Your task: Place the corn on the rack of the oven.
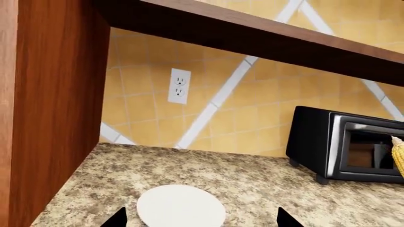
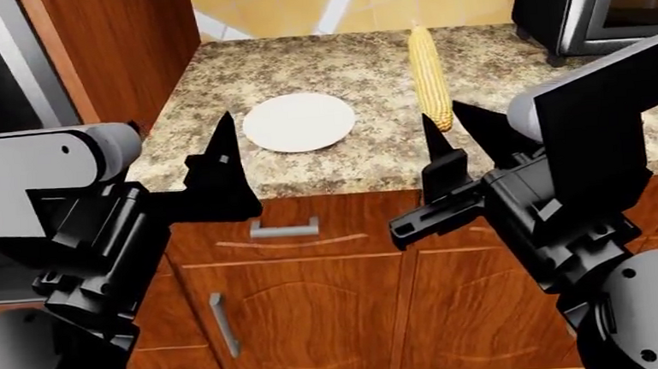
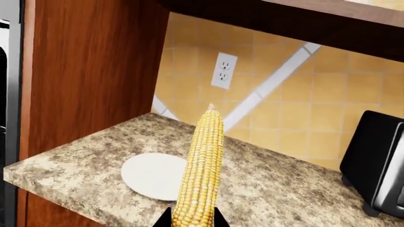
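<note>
right wrist view has the corn (image 3: 202,175) pinched by its base in the right gripper (image 2: 452,130), sticking out long over the counter (image 2: 507,96). left gripper (image 2: 215,153) is spread, empty. a grip that low could let it pivot or slip while swinging toward the oven.
</note>
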